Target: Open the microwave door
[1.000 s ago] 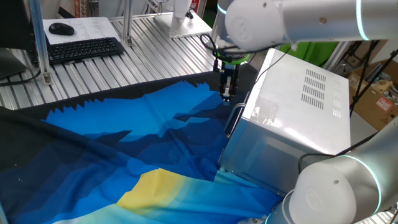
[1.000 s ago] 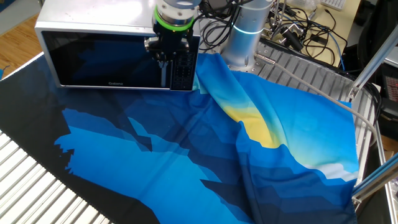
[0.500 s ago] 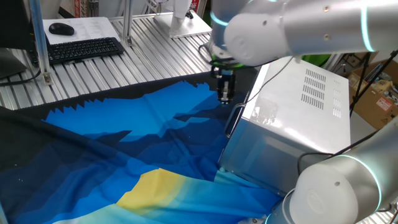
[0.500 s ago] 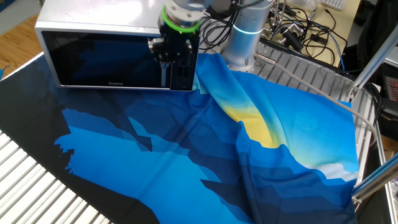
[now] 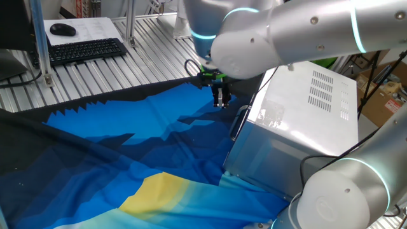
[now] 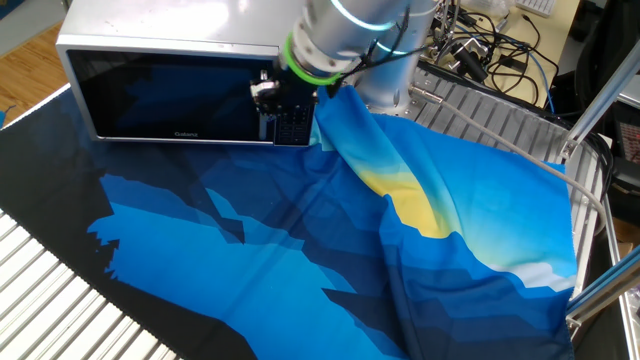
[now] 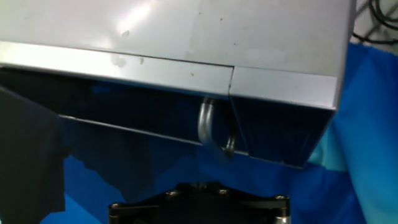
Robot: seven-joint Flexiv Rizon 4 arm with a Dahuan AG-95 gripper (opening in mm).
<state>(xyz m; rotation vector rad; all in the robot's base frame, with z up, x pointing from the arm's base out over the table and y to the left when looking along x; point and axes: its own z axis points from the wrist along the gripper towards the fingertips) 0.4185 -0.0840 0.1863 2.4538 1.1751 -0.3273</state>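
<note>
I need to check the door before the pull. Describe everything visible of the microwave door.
The microwave door is a flat dark glass panel in a silver frame, mirroring the blue cloth. It sits shut, flush with the casing. A slim silver bar handle runs along its edge beside the control panel. The open tool hovers in front of the handle; contact cannot be confirmed.

Silver microwave (image 5: 318, 108) with dark glass microwave door (image 6: 170, 100); cloth (image 6: 330, 240) in jagged blue bands, yellow patch.
</note>
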